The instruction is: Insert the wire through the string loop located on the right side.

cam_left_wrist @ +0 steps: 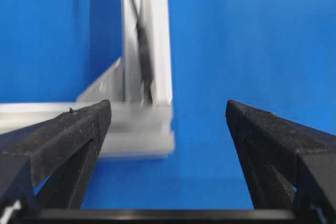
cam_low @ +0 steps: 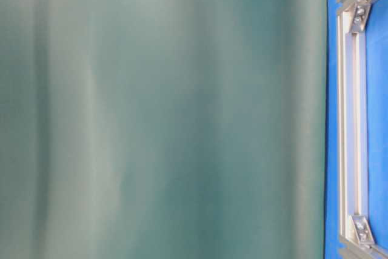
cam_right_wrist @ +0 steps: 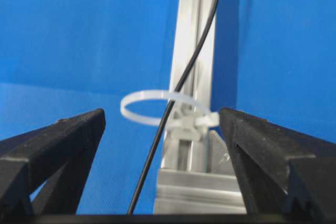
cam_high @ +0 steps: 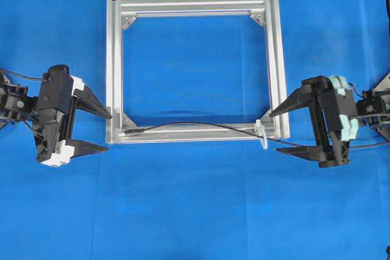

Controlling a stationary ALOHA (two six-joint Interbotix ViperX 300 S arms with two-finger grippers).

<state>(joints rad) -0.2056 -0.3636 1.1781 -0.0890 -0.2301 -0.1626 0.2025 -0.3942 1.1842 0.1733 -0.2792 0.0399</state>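
Now wire (cam_right_wrist: 173, 103) through string loop (cam_right_wrist: 157, 106), along frame (cam_high: 195, 135) edge.

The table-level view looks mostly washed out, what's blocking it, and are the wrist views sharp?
Table-level view: a blurred grey-green surface fills most; only the silver aluminium frame shows. Left wrist: frame soft. Right wrist: whitish string loop and thin black wire fairly sharp.

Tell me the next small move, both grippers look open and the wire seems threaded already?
Probably just back both arms away. The wire already passes through the string loop and lies along the frame. The left gripper and right gripper stand open, holding nothing, so no regrasp looks needed.
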